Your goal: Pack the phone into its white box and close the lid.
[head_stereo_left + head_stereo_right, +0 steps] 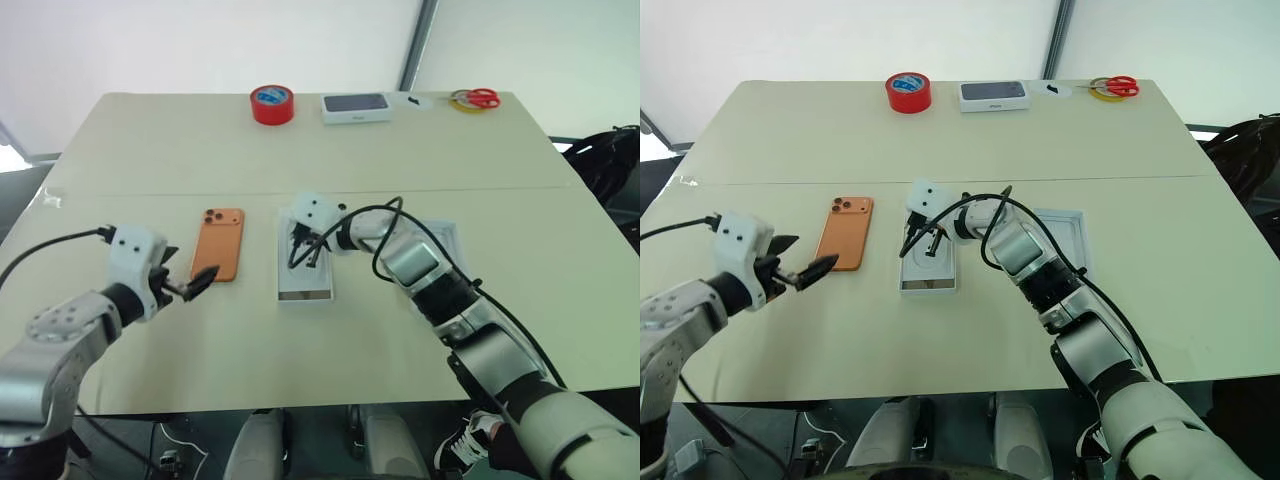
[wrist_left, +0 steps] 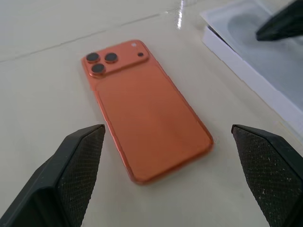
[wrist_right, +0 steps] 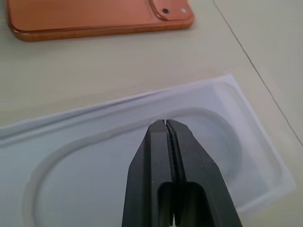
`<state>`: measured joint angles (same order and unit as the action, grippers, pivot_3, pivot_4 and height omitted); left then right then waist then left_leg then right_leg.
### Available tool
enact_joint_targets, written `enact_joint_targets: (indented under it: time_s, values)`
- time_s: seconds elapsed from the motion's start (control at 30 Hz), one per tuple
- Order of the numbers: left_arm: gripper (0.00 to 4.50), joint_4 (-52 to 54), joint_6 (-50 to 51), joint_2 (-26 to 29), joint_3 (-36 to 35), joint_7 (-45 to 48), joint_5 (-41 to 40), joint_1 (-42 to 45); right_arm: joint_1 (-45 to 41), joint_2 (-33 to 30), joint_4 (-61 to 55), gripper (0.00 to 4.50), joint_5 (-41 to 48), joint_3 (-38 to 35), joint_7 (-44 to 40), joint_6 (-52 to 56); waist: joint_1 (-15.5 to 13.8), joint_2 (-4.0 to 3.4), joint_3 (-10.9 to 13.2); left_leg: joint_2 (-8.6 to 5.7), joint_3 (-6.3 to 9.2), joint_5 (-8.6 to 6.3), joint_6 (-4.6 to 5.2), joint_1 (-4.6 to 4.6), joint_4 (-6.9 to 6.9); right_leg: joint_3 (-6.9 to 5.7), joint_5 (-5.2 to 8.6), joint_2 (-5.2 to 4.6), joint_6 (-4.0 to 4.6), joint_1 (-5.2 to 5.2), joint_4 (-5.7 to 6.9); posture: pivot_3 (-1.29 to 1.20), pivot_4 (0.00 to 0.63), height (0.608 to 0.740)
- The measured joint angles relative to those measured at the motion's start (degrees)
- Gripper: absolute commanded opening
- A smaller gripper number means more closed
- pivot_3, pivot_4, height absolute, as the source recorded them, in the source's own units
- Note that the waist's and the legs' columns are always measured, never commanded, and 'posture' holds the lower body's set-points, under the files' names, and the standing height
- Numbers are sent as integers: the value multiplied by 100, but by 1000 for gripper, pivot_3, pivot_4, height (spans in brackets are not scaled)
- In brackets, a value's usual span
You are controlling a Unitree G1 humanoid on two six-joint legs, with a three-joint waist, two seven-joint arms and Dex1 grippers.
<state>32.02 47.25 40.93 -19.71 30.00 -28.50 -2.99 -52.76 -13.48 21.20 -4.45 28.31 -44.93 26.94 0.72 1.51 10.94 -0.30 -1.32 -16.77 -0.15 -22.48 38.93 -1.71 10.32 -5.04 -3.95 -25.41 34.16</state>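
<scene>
1. Lying camera-side up on the cream table (image 1: 480, 200), the phone (image 1: 219, 244) sits just beside the left gripper (image 1: 187, 284), at about one o'clock from it in the head views; its long axis runs twelve to six.
2. The left gripper's fingers stand wide apart and empty; the wrist view shows the phone lying diagonally, upper left to lower right.
3. The right gripper (image 3: 166, 124) is pinched fully shut, tips over the white insert (image 3: 142, 156) with the oval recess, which lies in the white box (image 1: 306, 293) at three o'clock from the phone.
4. The lid (image 1: 1065, 240) rests at three o'clock from that box, partly behind the right arm.
5. My judgement: the left arm is nearer the phone, but the insert must come out first.
6. Far edge: red tape roll (image 1: 272, 104), dark-topped box (image 1: 355, 107), scissors (image 1: 476, 98); pale wall behind.
</scene>
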Motion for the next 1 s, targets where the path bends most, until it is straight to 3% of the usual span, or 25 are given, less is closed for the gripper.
enact_joint_targets:
  time_s: [0.3,0.6,1.0]
  values:
    - [4486,258,-891,303,20,974,81,-1064,170,-383,-388,32,-161,397,-1102,-34,18,-7,4,4,1,-2,3,-1,-1,-6,1,4,-2,-2,2,0,150,732]
    - [4486,184,-1060,336,29,1078,177,-1051,634,-758,-1416,32,-188,540,-1799,77,13,-6,3,7,0,-2,5,2,0,-8,1,12,-5,1,2,0,150,732]
    - [4486,178,-1178,299,66,1096,173,-992,928,-918,-1954,32,-122,570,-2160,178,12,-5,3,10,1,-2,5,2,0,-8,2,15,-5,1,2,0,150,732]
